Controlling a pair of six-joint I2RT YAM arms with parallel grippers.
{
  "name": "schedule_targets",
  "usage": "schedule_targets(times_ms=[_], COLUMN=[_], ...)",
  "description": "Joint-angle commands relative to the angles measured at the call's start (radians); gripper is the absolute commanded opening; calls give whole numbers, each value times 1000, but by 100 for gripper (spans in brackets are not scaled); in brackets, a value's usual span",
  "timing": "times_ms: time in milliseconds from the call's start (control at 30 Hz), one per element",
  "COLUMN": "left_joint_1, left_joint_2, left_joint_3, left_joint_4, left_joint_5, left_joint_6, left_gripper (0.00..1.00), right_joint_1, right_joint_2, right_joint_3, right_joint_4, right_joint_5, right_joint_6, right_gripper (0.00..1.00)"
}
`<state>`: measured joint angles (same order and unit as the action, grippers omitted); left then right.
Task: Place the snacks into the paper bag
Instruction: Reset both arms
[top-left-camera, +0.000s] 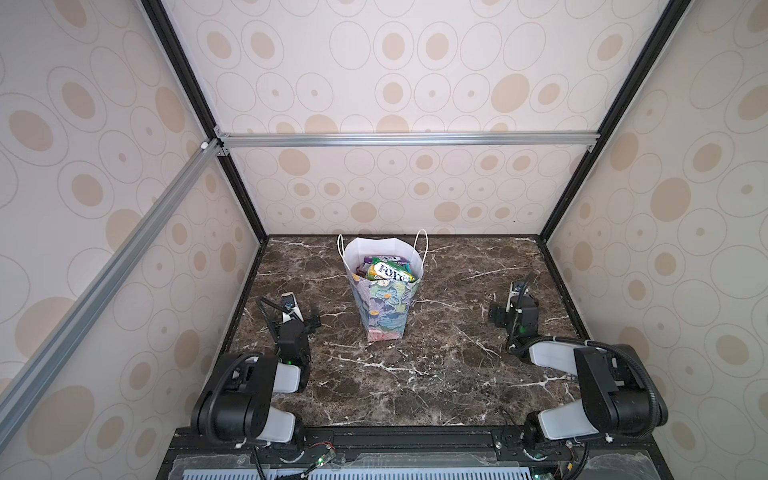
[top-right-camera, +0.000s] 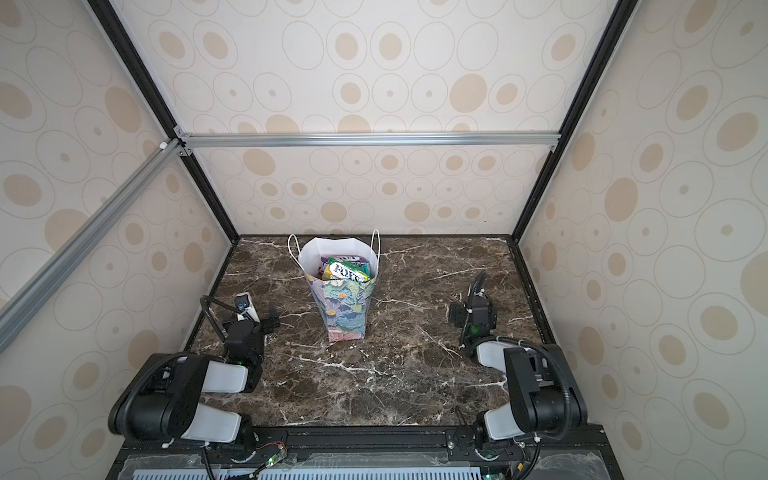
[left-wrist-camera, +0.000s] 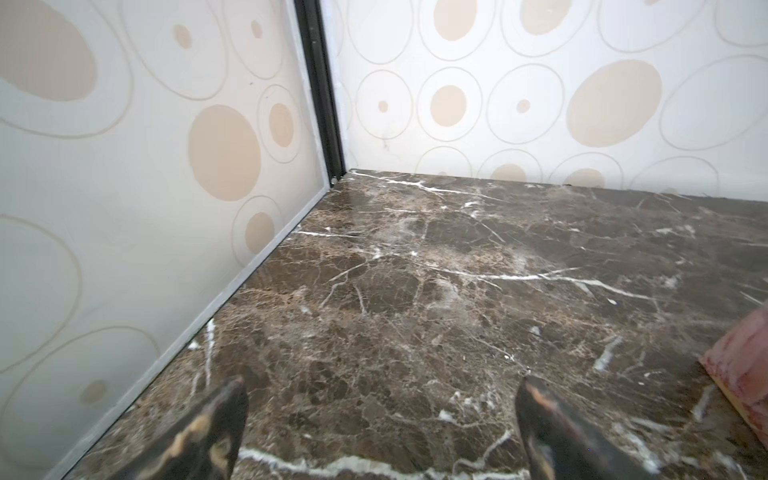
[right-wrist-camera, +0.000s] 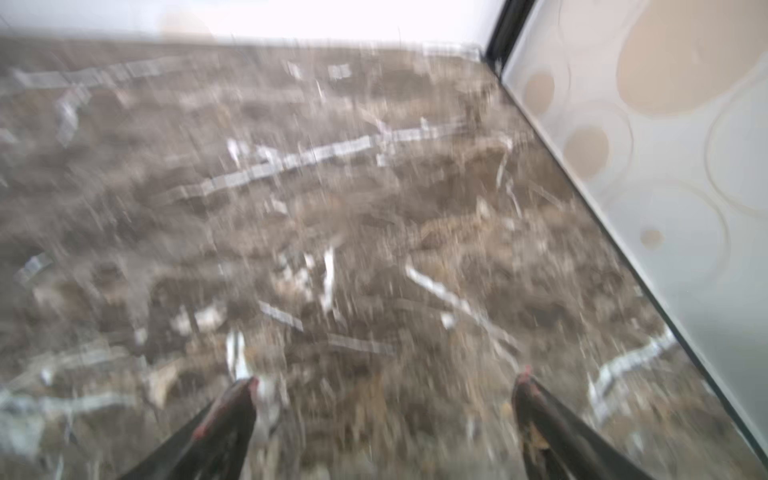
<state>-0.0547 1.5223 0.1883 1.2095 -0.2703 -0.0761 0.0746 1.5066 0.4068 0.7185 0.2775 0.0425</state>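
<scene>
**Bag filled, both pincers wide and empty**

The dark marble worktop (top-left-camera: 415, 374) shows no loose packet in both top views, so the job looks all but done, though the strip behind the bag is hidden. The paper bag (top-left-camera: 384, 309) stands upright toward the back middle of the worktop with its mouth open. The snacks (top-left-camera: 388, 268) are piled inside it, close under the rim, and a green packet (top-right-camera: 347, 271) marked FOX'S lies on top.

The left pincer (left-wrist-camera: 382, 386) and the right pincer (right-wrist-camera: 386, 384) hang low on either side, well apart from the bag. Each has its fingers spread wide with nothing between them.

What is left is probably only to park the arms. To do that well, both should keep out to the sides and clear of the thin cord handles (top-left-camera: 422, 245), since a snag could tip the tall bag.

Only the top views look into the bag's mouth. The left wrist view catches just a pink corner of the bag's foot at its edge. The right wrist view is blurred and shows marble and wall, but no bag. The wrist views, in turn, show the empty gap between the fingers plainly, which the top views do not.
</scene>
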Motion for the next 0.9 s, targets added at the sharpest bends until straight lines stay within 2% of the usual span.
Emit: schedule_targets(times_ms=[0,33,133,200,300,433,867], left_joint_1=[14,16,13,14,14,15,15], left_joint_2=[38,33,24,29,25,28,29], left_joint_3=[60,57,62,59,62,60,63], left_joint_4=[53,69,38,53,37,44,39], left_joint_5=[121,110,107,107,109,108,109], left_joint_6=[45,41,40,41,39,41,41], left_gripper=[100,100,100,100,100,100,100], right_joint_1=[-9,-10,-10,-9,-9,-9,-10], right_joint_2=[42,5,59,20,40,29,33], right_joint_3=[-91,-66,-1,-4,-7,12,11], right_joint_4=[302,188,161,93,135,82,90], right_joint_5=[-109,-104,-102,-106,-104,-105,-104], right_joint_6=[-56,-44,-52,-44,-47,-46,-44], right_gripper=[100,100,100,100,100,100,100])
